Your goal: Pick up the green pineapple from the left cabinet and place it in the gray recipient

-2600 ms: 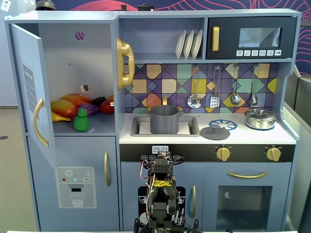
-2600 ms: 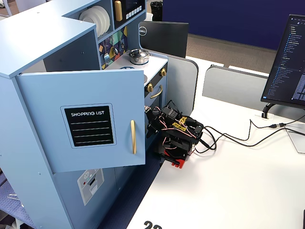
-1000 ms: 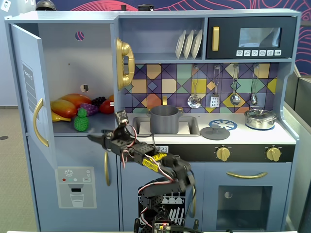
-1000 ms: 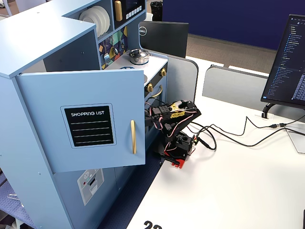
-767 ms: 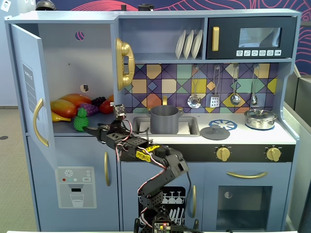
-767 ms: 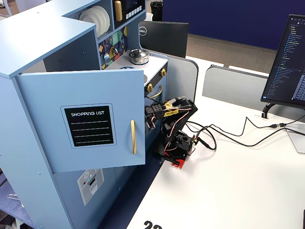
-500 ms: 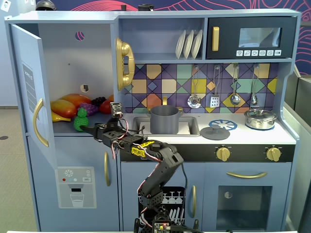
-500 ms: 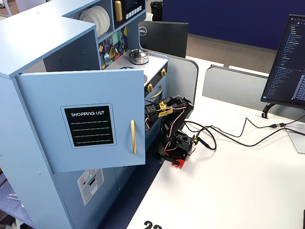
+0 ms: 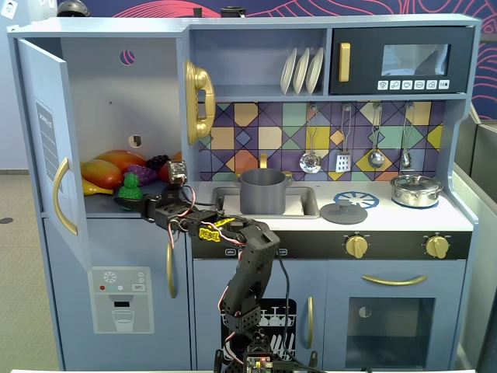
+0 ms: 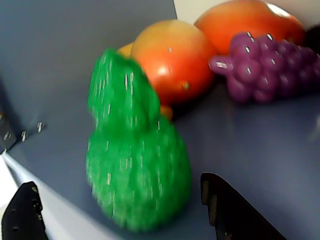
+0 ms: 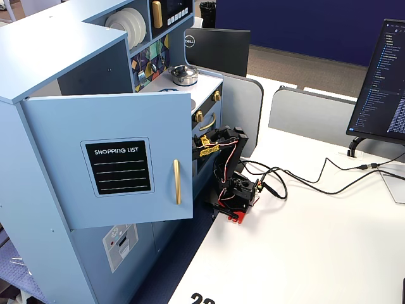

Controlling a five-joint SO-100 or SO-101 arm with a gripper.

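Note:
The green pineapple [image 9: 130, 186] stands upright at the front edge of the left cabinet's shelf [image 9: 101, 203]; the cabinet door [image 9: 48, 148] is swung open. In the wrist view the pineapple [image 10: 137, 160] is blurred and fills the middle. My gripper [image 10: 117, 186] is open, with one black finger on each side of the pineapple's base and a gap on both sides. In a fixed view the gripper [image 9: 130, 204] reaches into the cabinet just below the pineapple. The gray recipient [image 9: 262, 191] stands in the sink, to the right of the cabinet.
Orange-red mangoes [image 10: 172, 60] and a purple grape bunch [image 10: 262, 65] lie right behind the pineapple. A flat gray lid [image 9: 344, 211] and a silver lidded pot [image 9: 416, 189] sit on the counter. In another fixed view the open door [image 11: 120, 158] hides gripper and fruit.

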